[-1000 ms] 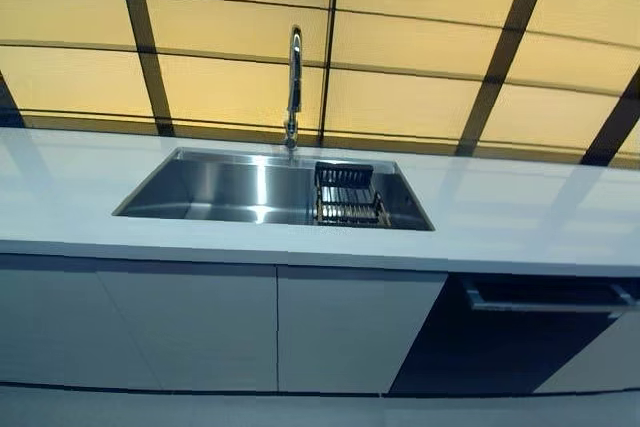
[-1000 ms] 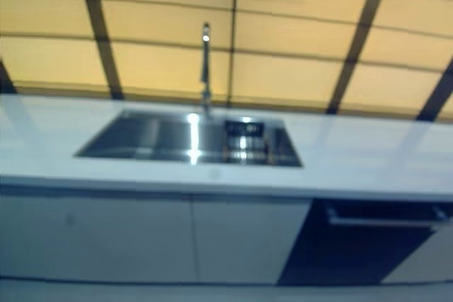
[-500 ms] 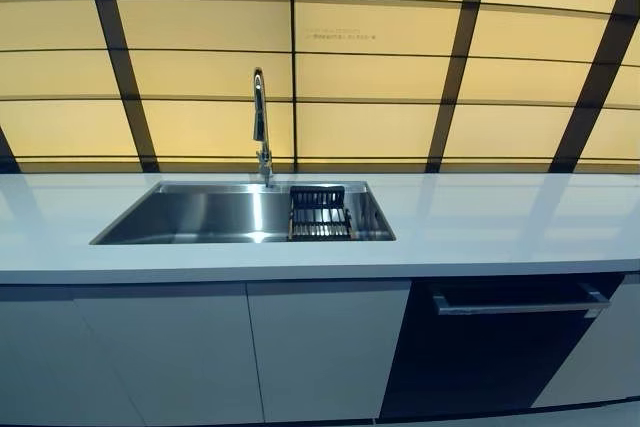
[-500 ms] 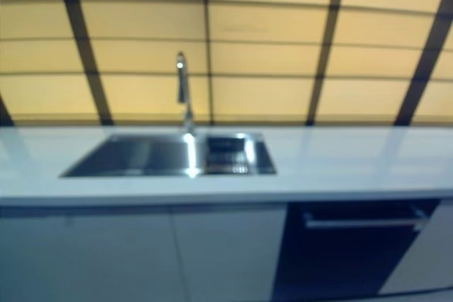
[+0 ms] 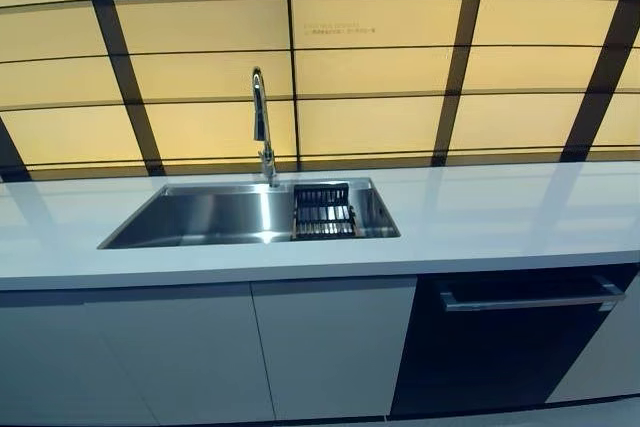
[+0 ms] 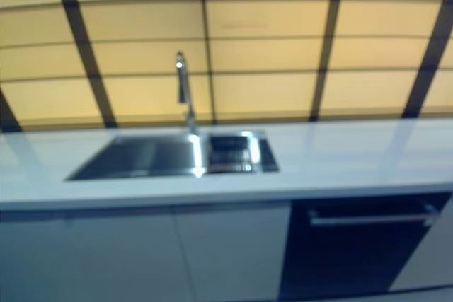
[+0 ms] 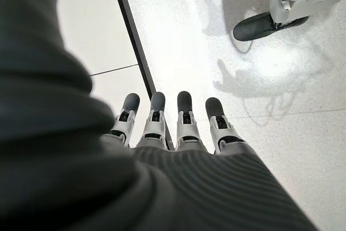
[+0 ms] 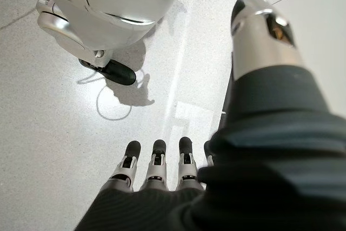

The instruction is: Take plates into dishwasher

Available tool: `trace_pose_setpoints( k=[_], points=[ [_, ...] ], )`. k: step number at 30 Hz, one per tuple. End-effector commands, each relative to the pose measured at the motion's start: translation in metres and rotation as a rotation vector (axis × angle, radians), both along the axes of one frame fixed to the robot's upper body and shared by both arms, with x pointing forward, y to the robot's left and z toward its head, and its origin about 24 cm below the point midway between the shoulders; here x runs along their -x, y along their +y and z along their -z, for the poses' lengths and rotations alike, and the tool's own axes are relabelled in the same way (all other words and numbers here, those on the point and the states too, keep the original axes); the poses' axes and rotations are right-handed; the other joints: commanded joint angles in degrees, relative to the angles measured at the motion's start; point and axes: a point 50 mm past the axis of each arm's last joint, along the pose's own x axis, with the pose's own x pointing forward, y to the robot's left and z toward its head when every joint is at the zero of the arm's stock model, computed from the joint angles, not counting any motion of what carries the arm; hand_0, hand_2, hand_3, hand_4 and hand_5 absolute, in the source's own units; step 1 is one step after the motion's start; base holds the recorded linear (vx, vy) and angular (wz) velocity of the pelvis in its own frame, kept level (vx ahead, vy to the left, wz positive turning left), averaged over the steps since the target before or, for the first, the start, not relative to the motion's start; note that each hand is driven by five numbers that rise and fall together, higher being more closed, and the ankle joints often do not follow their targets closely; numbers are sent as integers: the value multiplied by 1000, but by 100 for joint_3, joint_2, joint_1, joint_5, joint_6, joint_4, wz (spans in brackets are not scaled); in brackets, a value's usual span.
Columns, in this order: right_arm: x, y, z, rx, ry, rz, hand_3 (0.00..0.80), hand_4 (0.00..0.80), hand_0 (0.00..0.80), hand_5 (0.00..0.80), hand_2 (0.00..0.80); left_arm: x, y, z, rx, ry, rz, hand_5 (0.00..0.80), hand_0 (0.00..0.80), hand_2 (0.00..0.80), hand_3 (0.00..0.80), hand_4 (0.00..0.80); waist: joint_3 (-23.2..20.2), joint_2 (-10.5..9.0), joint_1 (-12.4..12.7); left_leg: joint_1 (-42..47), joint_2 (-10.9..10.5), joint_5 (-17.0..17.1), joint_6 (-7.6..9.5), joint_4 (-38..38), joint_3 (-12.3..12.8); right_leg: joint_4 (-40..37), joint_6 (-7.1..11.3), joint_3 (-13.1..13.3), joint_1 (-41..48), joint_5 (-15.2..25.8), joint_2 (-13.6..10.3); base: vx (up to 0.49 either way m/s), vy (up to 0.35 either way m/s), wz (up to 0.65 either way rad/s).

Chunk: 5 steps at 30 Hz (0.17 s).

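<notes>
**Both hands empty at the robot's sides; no plates made out**

Left hand (image 7: 173, 128): seen only in its own wrist view. Fingers straight, side by side, pointing down at the pale speckled floor (image 7: 227, 36). Holds nothing, touches nothing.

Right hand (image 8: 157, 171): seen only in its own wrist view. Fingers straight and relaxed, thumb standing apart. Also over the floor, empty.

Head views: neither hand shows. White worktop (image 5: 500, 217) runs across the whole width. Steel sink (image 5: 210, 215) set into it, left of centre, with a tall tap (image 5: 262, 122) at its back edge. A dark wire rack (image 5: 322, 212) sits in the right end of the sink; whether plates stand in it I cannot tell, the bars are too fine to read.

Dishwasher (image 5: 500, 347): dark front under the worktop, right of the sink, door shut, a silver bar handle (image 5: 530, 299) across its top. Pale cabinet doors (image 5: 330, 347) fill the run to its left, under the sink.

Behind: wall of yellow panels (image 5: 380, 67) crossed by dark bars.
</notes>
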Motion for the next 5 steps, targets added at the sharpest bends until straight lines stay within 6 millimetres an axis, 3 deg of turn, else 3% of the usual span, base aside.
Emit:
trace_pose_setpoints(
  k=[1,5],
  points=[
    [-23,10,-1,-34,-54,29,0,0,0,0,0,-25,9,-8,-16,-70,3,0,0,0,0,0,66,-377,-44,3,-632,-185,527,-98,89,17,23,74,-82,16,221,0,0,0],
    [-22,13,1,-36,-40,23,0,0,0,0,0,-24,8,-7,0,-57,3,0,0,0,0,0,68,-380,-61,37,-635,-206,553,-98,142,35,19,78,-75,4,226,0,0,0]
  ],
)
